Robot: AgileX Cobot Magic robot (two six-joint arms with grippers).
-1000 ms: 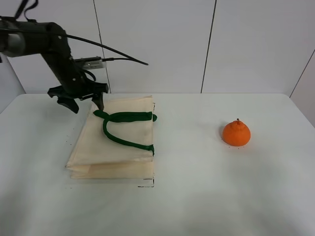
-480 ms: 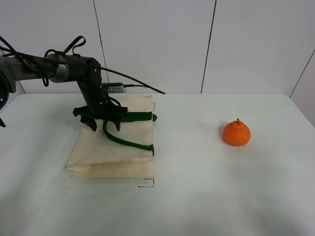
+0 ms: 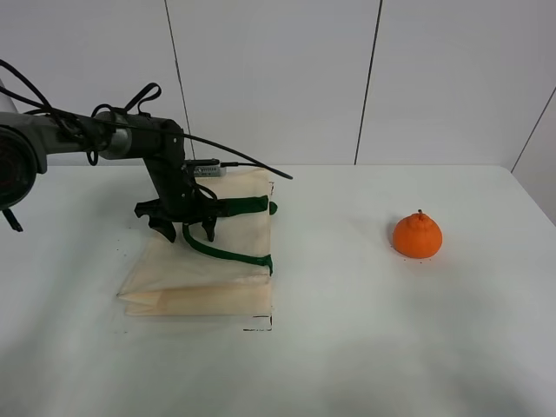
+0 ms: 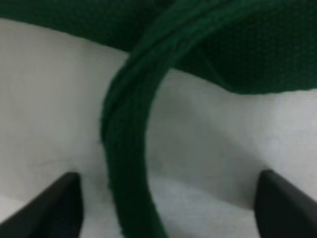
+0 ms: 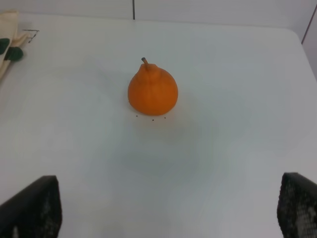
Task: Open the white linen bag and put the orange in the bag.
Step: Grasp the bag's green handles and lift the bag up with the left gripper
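White tabletop (image 3: pixel 365 347) fills most of the scene, and the white linen bag (image 3: pixel 204 274) lies flat and shut on its left half, so opening it hasn't really started imo. The left gripper (image 3: pixel 188 234) is down on the bag's upper part with its jaws spread wide and nothing pinched yet. In the wrist view the dark green handle (image 4: pixel 124 163) curves right through the gap between the two fingertips, cloth underneath. The right gripper (image 5: pixel 163 210) is also spread and empty, hanging over bare table a bit short of the orange (image 3: pixel 417 235), which sits upright on the right side, well apart from the bag. What I'd worry about: if the left jaws close this low they could grab the strap plus both cloth layers, and then lifting hauls the whole bag up shut instead of parting the mouth. Or they catch only the strap's edge and it slips out. And the bag is light, so a sideways pull could just drag it across the table.
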